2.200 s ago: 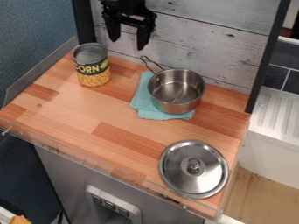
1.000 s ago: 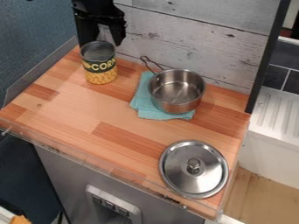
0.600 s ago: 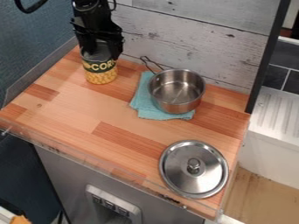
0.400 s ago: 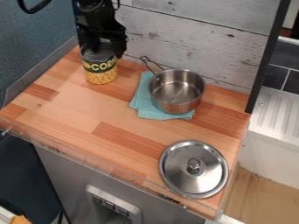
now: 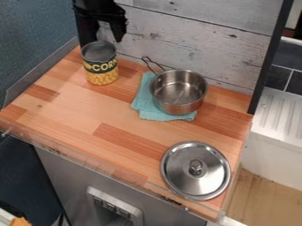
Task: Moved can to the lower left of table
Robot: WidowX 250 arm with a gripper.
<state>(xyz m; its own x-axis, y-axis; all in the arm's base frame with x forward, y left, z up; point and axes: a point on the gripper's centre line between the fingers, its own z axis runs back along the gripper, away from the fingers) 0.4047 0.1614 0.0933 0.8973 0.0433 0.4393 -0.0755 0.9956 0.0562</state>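
Fingers of the gripper [image 5: 103, 38] are wide apart, near the top of the can [image 5: 101, 73], which stands at the far left of the table [image 5: 70, 112]. They should descend straight, one on each side, then close evenly.

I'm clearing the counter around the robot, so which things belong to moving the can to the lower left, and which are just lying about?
For the job:
- corn can
- black tool
- wooden tabletop

Just lying about:
- metal pot
- teal cloth under it
- round lid
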